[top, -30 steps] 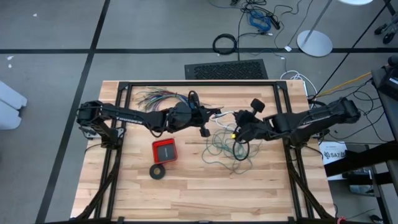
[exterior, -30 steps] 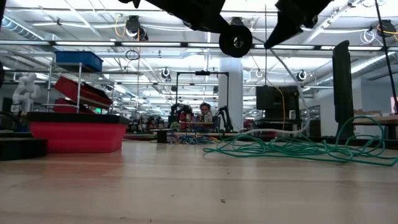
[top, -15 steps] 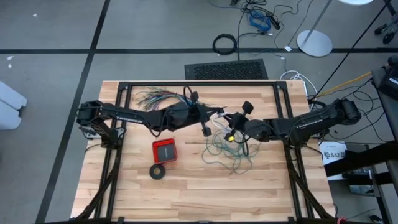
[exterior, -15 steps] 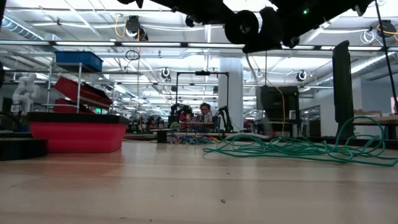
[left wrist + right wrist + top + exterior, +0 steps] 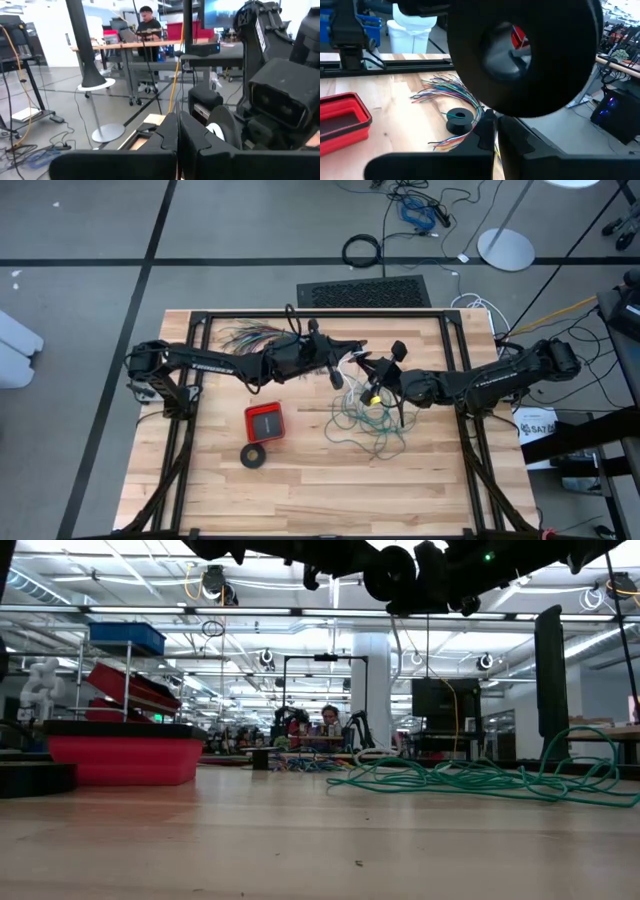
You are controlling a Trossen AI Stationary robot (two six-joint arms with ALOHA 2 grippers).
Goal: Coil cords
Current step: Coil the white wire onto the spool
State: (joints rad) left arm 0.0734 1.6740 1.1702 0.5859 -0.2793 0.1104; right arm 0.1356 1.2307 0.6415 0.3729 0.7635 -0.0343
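The teal wire (image 5: 365, 425) lies in a loose tangle on the table's middle right, flat on the wood in the low view (image 5: 480, 778). Both arms meet above its far side. My left gripper (image 5: 345, 365) is shut, its fingers closed in the left wrist view (image 5: 177, 131). My right gripper (image 5: 368, 377) faces it closely and is also shut (image 5: 495, 131). A short pale stretch of the white cord (image 5: 352, 363) shows between them. A thin pale line (image 5: 396, 650) hangs below them in the low view. My left gripper: no cord shows between its shut fingers, and I cannot tell whether it touches the white cord. My right gripper is shut with a thin pale strip (image 5: 496, 146) in the slit between its fingers. The cord hangs slack below it, high above the table. The left arm's round part (image 5: 520, 55) hides the rest.
A red box (image 5: 265, 422) and a black tape ring (image 5: 254, 456) sit left of the tangle. A fan of many-coloured wires (image 5: 250, 337) lies under the left arm at the far left. A black frame rail runs along the far edge (image 5: 380, 313).
My right gripper has tipped and reached toward the table's left, closing on my left gripper. My left gripper has rolled and edged toward the far edge and the right. The teal tangle has stayed where it was.
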